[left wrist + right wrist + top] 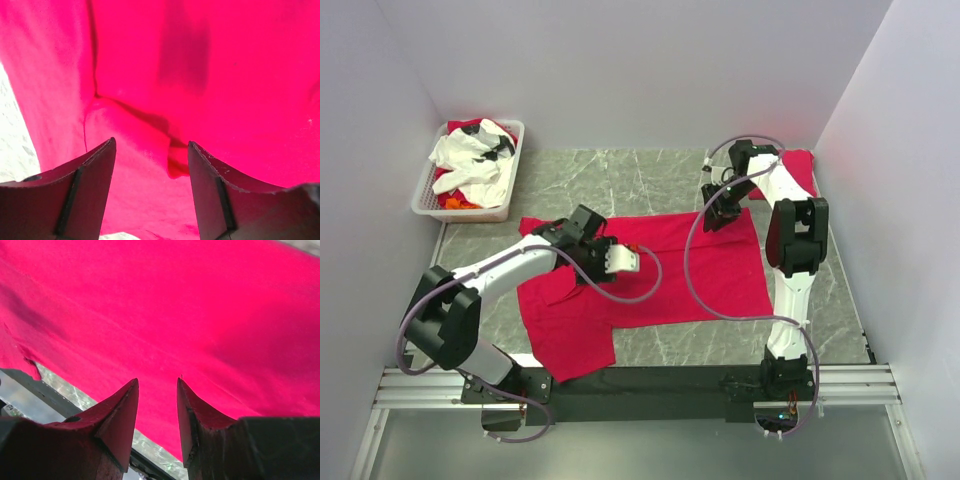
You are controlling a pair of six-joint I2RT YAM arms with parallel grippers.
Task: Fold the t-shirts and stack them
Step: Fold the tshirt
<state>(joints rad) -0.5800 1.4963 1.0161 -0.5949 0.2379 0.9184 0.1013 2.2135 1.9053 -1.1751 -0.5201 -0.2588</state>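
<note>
Two hands, both released, hover over the spread t-shirt (690,275), whose long axis runs left-right: left hand (628,259) above its left part, right hand (717,213) at its far-right corner.

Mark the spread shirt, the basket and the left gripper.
spread shirt (720,265): top view, on its flat body.
basket (460,212): top view, on its near wall.
left gripper (151,142): left wrist view, midway between its fingertips.
</note>
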